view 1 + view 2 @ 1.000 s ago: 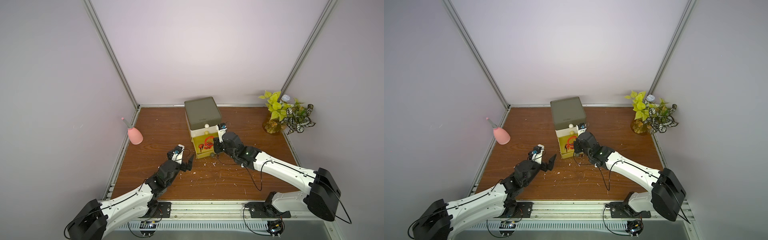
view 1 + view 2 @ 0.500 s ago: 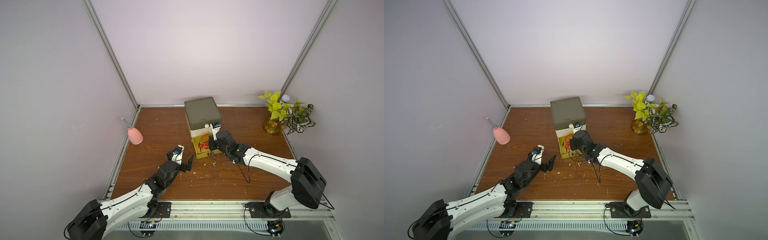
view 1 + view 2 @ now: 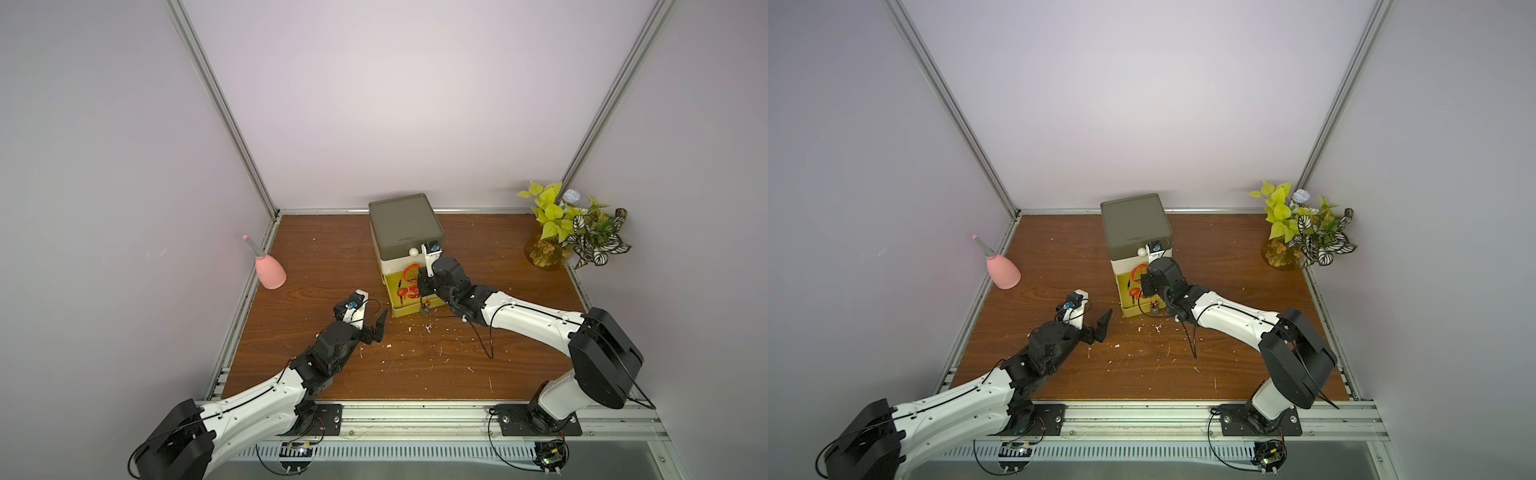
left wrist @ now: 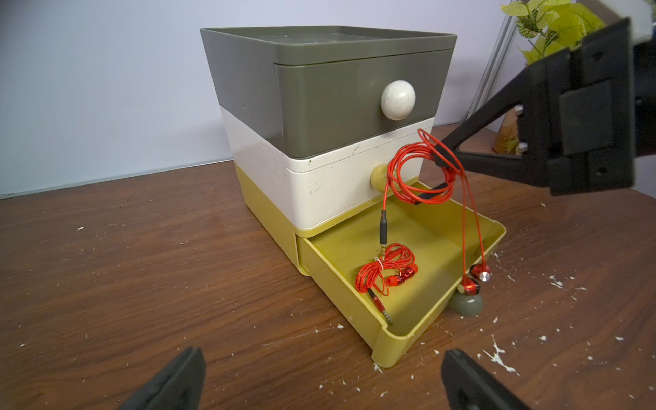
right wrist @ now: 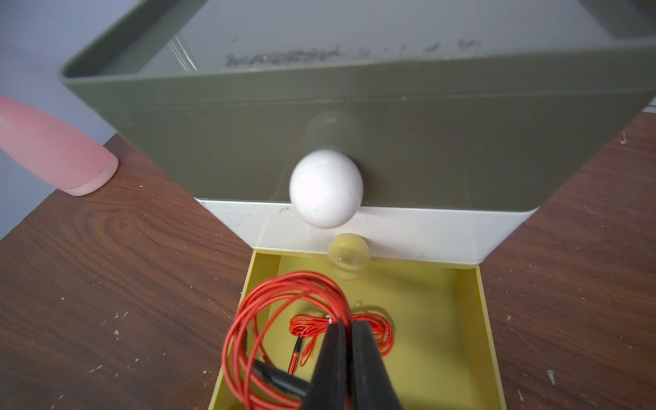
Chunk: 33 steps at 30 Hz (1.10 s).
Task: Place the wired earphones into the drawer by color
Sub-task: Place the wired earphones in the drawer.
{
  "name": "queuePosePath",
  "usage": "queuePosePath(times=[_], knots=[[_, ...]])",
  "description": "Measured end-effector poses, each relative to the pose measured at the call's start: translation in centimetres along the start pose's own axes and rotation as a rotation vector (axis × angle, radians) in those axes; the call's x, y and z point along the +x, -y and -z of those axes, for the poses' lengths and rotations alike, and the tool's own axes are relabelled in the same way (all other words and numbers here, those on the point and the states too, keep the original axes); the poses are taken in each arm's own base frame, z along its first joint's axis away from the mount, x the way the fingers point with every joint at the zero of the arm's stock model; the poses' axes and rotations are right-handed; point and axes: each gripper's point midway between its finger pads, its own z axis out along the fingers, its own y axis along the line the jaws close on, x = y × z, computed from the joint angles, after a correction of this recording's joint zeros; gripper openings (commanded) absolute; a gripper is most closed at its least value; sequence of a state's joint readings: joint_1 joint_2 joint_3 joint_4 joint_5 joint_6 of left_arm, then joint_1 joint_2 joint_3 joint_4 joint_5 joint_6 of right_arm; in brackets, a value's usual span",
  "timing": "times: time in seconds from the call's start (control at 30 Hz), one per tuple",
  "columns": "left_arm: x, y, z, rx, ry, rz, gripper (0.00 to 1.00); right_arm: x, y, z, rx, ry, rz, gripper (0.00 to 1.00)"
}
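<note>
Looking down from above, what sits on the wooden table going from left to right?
Pink squeeze bottle → open left tool → three-tier plastic drawer box → potted green plant.

Right gripper (image 5: pixel 346 330) cut off by frame edge in right wrist view; only fingertips show. Held red earphones (image 5: pixel 280 319) coil runs out of same frame. Left gripper (image 4: pixel 319 380): only two finger stubs at edge of left wrist view. Grey knob (image 4: pixel 466 304) half hidden behind yellow tier (image 4: pixel 397 319) front wall. Contents of olive-grey tier (image 4: pixel 337 92) and cream tier (image 4: pixel 330 181) hidden, both closed. Pink bottle (image 5: pixel 53 149) blurred, cropped. Plant (image 4: pixel 553 25) cropped, part hidden by right gripper mount.
</note>
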State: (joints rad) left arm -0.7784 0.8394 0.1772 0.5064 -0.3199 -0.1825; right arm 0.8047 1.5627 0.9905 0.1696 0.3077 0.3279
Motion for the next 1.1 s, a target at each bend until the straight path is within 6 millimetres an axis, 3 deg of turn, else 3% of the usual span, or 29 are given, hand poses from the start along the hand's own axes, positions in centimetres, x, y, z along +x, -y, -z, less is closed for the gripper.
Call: queuePosePath(times=[0.23,1.1], knots=[[0.0,0.0,0.0,0.000,0.000,0.000,0.99,-1.2,-0.4,0.1,-0.009,0.024,-0.003,0.00],[0.0,0.0,0.0,0.000,0.000,0.000,0.99,-1.5,0.0,-0.1,-0.008,0.033,-0.008,0.00]])
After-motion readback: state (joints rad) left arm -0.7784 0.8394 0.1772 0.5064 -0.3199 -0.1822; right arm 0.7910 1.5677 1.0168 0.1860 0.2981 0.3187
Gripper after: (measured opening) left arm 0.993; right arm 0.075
